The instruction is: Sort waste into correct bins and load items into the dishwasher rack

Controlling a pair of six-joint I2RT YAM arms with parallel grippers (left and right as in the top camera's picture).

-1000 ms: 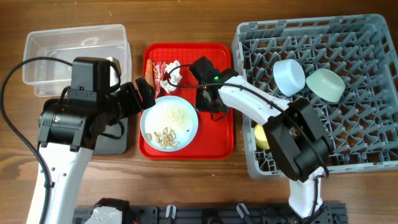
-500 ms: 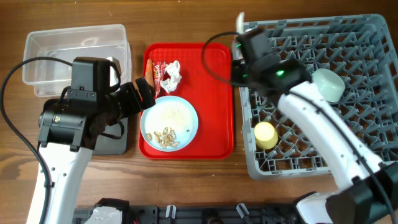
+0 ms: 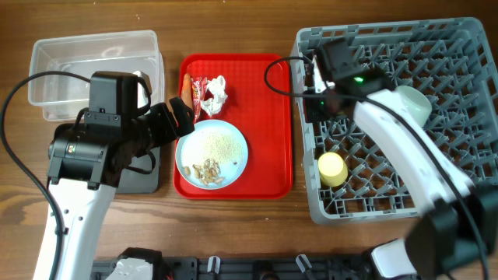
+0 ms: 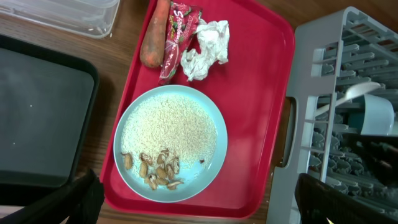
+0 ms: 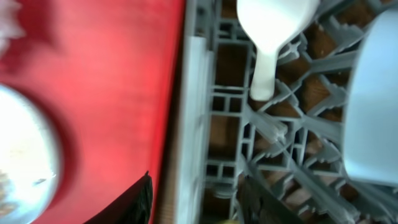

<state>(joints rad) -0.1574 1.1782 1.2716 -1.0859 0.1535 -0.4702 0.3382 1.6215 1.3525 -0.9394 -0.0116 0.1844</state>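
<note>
Hovering at rack [image 5: 193,93] edge, spoon [image 5: 273,25] lying inside ahead: right gripper [image 5: 196,202] jaws apart, empty. Left gripper [image 4: 199,208] wide, over plate [image 4: 171,143].

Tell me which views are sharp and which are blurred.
Right wrist: motion-blurred, the red tray smeared, the white spoon soft-edged. Left wrist: sharp, single rice grains distinct. Overhead: crisp and evenly lit, faint glare on the clear tub.

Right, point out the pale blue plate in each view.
Overhead: pale blue plate, left of centre, on the lower half of the red tray.
Left wrist: lower centre-left, on the tray.
Right wrist: blurred sliver at the left edge.
Shared landmark: the red tray under it.
</note>
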